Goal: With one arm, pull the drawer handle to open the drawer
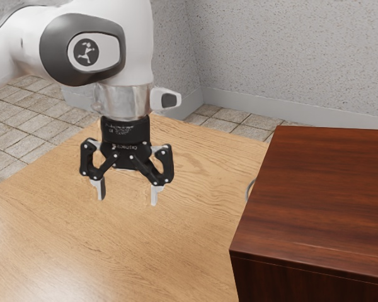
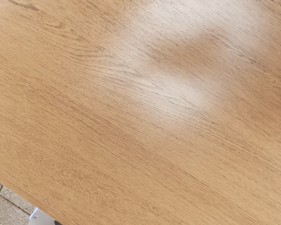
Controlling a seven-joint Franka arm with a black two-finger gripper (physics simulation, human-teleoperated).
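— How does the pincer [image 1: 127,195] stand?

— It points straight down above the wooden worktop [image 1: 57,251], fingers spread wide, with nothing between them.

— And the drawer handle [image 1: 249,189]?

— In the exterior view it is at the pincer's three o'clock, well apart. It is a thin grey loop peeking past the nine o'clock edge of the dark brown cabinet [image 1: 321,189]. I cannot tell how far the drawer is out.

— The wrist view?

— Worktop [image 2: 140,112] grain under the hand, and a corner of floor tiles [image 2: 0,206].
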